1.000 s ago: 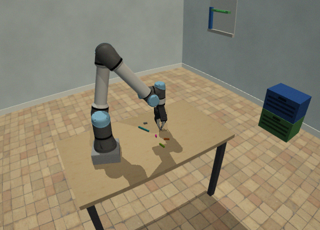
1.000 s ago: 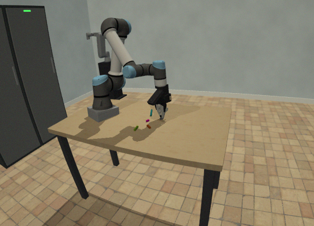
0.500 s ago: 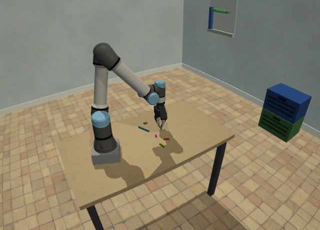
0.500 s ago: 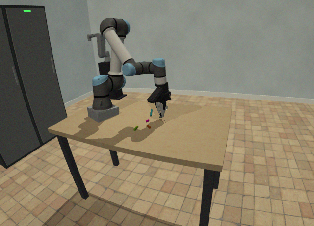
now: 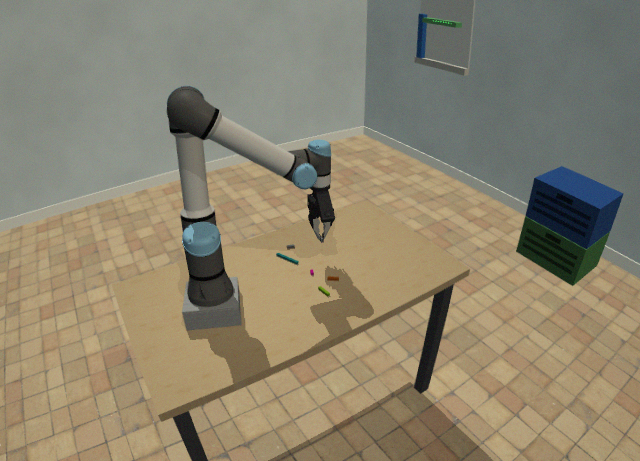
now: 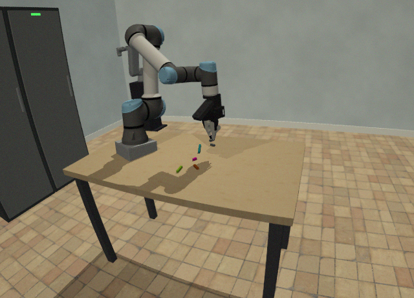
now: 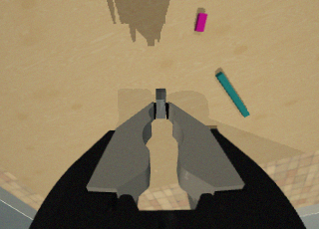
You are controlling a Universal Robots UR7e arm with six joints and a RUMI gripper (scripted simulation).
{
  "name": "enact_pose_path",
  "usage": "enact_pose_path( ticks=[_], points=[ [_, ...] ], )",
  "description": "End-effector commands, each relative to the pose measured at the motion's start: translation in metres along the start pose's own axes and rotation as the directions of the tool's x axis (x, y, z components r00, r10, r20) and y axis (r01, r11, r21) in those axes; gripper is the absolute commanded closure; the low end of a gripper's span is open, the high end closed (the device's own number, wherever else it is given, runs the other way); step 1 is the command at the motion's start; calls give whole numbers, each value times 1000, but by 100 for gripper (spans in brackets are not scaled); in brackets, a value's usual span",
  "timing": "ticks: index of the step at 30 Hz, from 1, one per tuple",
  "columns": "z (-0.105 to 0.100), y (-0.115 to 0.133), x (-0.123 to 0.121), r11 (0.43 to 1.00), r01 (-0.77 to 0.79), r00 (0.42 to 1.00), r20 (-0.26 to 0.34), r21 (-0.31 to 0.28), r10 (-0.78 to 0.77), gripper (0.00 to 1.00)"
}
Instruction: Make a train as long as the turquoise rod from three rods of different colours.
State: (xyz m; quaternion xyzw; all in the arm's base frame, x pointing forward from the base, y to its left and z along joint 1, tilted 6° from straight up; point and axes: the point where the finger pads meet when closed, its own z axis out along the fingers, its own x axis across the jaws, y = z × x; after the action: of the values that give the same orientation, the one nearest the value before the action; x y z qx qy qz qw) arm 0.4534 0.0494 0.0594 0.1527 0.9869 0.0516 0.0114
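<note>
My gripper (image 5: 321, 237) is shut on a short grey rod (image 7: 160, 103) that sticks out past the fingertips. It hangs just above the table's far middle and also shows in the exterior view (image 6: 211, 143). The turquoise rod (image 5: 287, 258) lies flat to the gripper's left; it also shows in the wrist view (image 7: 232, 94). A magenta rod (image 5: 311, 272), an orange rod (image 5: 332, 278) and a lime rod (image 5: 323, 291) lie apart from each other nearer the front. Another dark grey rod (image 5: 290, 246) lies beside the turquoise rod's far end.
The arm's base (image 5: 210, 306) stands on the table's left side. The table edge runs along the right and front. A blue and green cabinet (image 5: 568, 223) stands on the floor at the right.
</note>
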Motion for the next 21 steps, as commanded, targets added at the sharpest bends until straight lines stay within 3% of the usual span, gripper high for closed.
enact_pose_path(
  ticks=[1, 13, 18, 21],
  points=[
    [-14, 0, 0, 1000, 0, 1000, -1, 0, 0, 100],
    [-15, -3, 3, 1000, -7, 1000, -1, 0, 7, 100],
    [-16, -43, 42, 994, -105, 994, -1, 0, 105, 100],
    [-15, -50, 51, 992, -126, 992, -1, 0, 126, 100]
  ],
)
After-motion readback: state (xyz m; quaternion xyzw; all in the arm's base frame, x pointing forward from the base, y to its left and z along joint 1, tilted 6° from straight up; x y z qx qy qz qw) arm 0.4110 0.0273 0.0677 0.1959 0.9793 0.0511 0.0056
